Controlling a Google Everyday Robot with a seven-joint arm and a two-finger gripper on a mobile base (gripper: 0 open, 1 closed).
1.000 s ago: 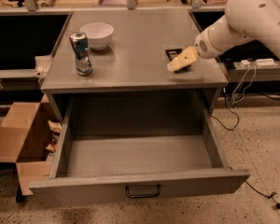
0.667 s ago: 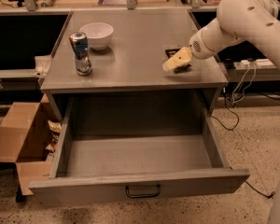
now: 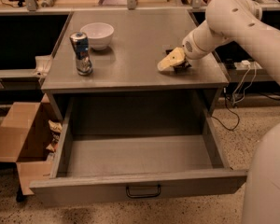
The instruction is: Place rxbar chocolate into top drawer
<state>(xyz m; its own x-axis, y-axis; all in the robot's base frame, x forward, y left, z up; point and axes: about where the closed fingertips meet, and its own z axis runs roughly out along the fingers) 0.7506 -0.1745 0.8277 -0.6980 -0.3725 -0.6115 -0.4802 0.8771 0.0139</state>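
The rxbar chocolate (image 3: 170, 51) shows only as a small dark patch on the grey countertop, right behind my gripper and mostly hidden by it. My gripper (image 3: 169, 60) sits low over the right part of the countertop, at the bar, reaching in from the right on the white arm (image 3: 224, 22). The top drawer (image 3: 130, 180) is pulled wide open below the counter. Its grey inside holds nothing, and a black handle (image 3: 143, 191) sits at the centre of its front panel.
A blue-silver drink can (image 3: 81, 53) stands at the counter's left. A white bowl (image 3: 97, 35) is behind it. A brown cardboard box (image 3: 18, 134) lies on the floor left of the drawer. Cables (image 3: 233, 97) hang at the right. My white arm (image 3: 270, 181) fills the lower right corner.
My gripper and forearm have slid a little to the left along the countertop, over the bar. The can, bowl and drawer have not moved.
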